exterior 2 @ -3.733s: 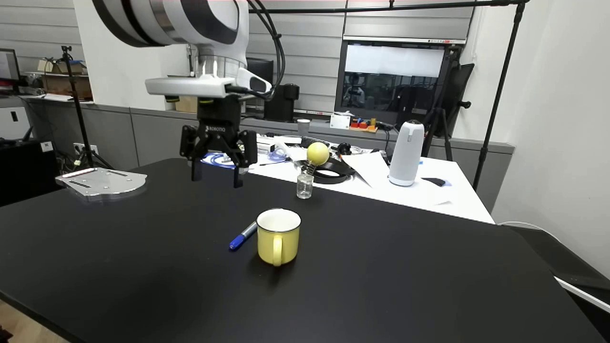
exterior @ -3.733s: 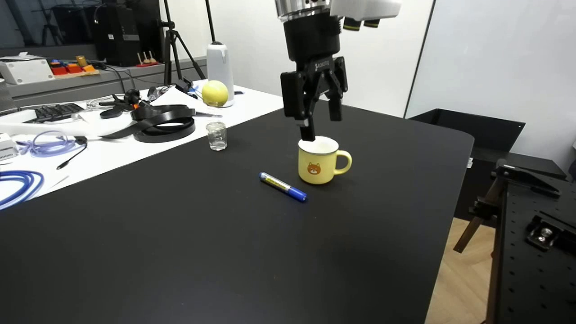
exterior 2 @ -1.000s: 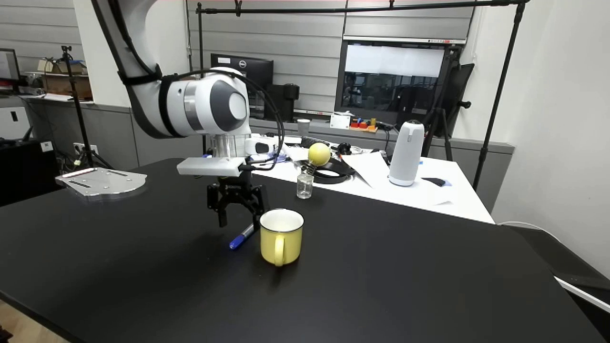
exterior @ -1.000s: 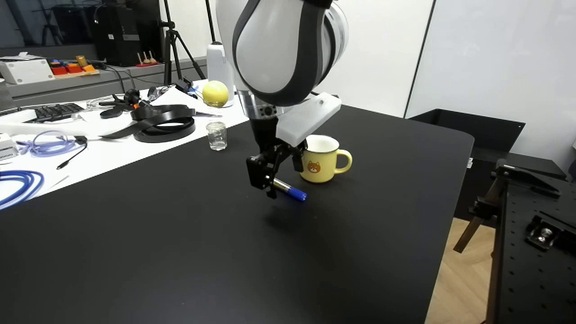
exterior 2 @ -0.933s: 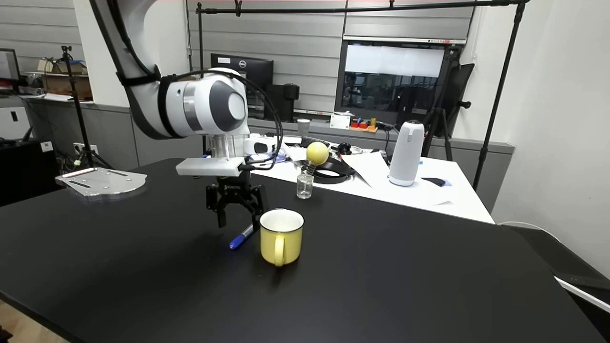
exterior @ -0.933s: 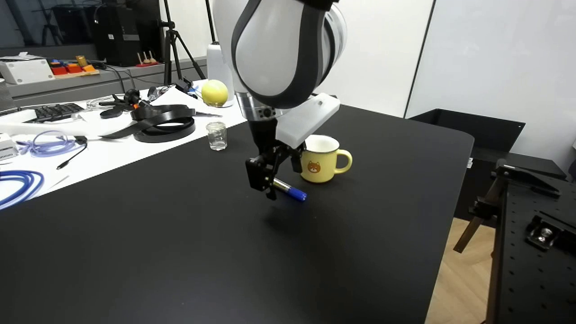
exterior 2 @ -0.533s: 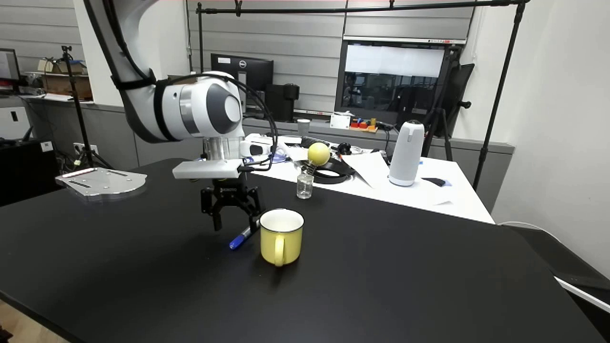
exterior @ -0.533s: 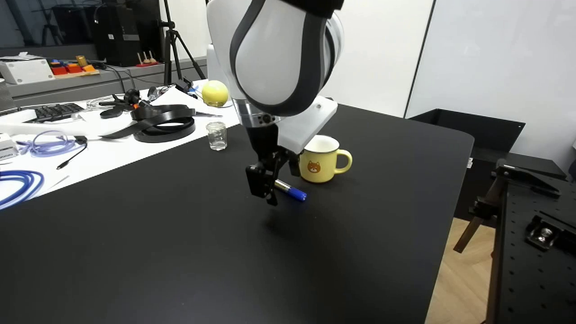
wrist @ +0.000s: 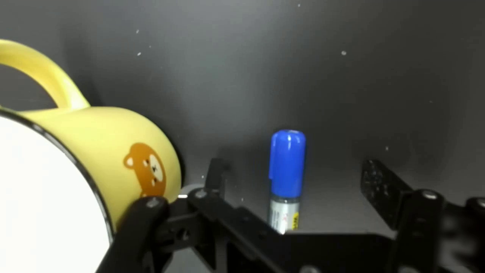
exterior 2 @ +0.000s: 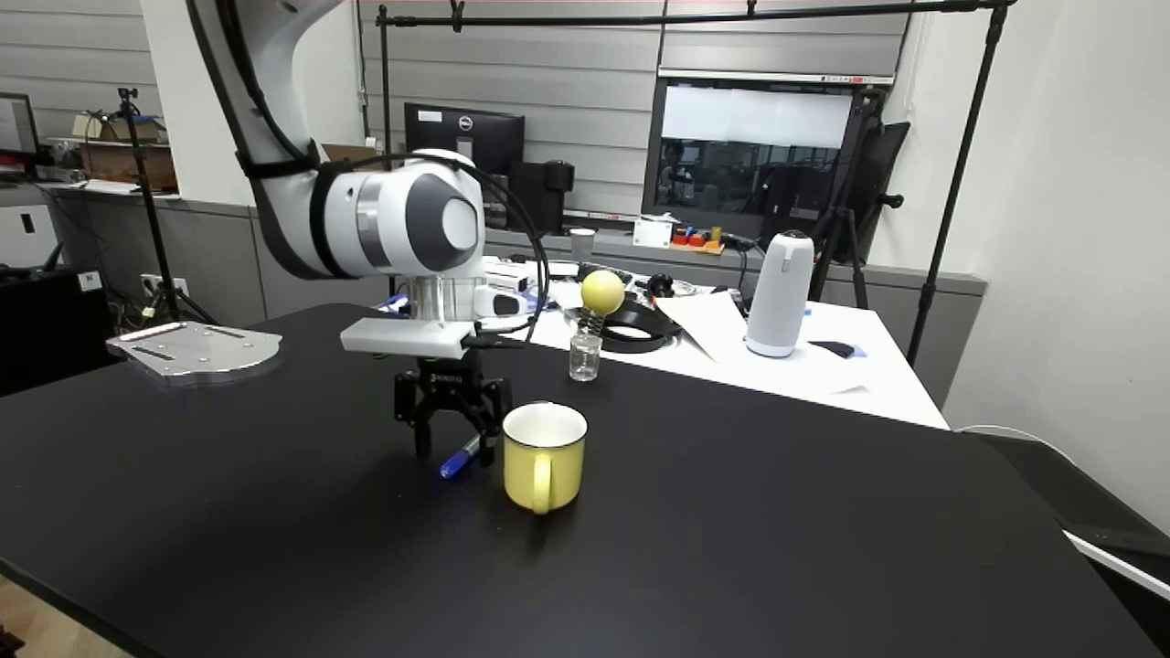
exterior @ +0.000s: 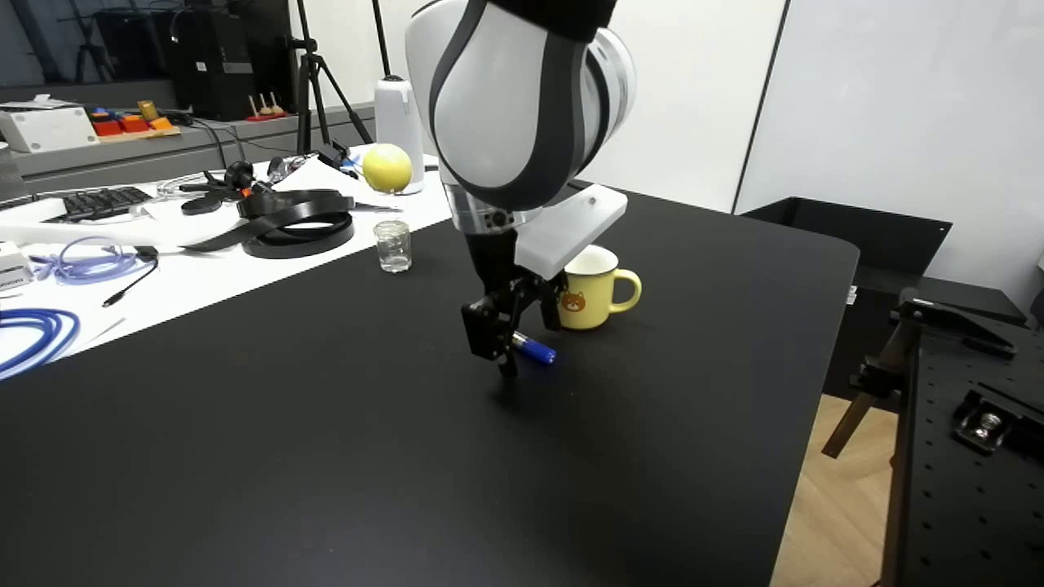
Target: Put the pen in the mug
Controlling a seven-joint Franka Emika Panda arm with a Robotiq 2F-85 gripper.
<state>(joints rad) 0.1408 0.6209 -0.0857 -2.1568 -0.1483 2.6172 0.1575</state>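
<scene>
In an exterior view I read the gripper (exterior 2: 455,456) as pointing down, low over the black table (exterior 2: 731,548), its jaws wide. The pen (exterior 2: 455,464) lies on the black table, blue cap toward the near left; its far part is hidden behind the mug-side finger (exterior 2: 487,450). The mug (exterior 2: 545,460) stands upright just to the right of that finger, handle toward the near side. A flat plate (exterior 2: 196,350) rests at the far left, well apart from both. In an exterior view the jar (exterior: 394,247) stands left of the gripper, near the edge of the white table (exterior: 204,281). There the near finger (exterior: 507,365) crosses in front of the pen, leaving the cap visible to its right; the gripper covers the left part of the mug, whose handle points right. In the wrist view I have the pen between the fingers, with a gap showing on each side; the cap points away from the gripper, and the rest of the barrel is hidden by the gripper body. The mug is at left. I cannot tell whether the mug-side finger touches it.
</scene>
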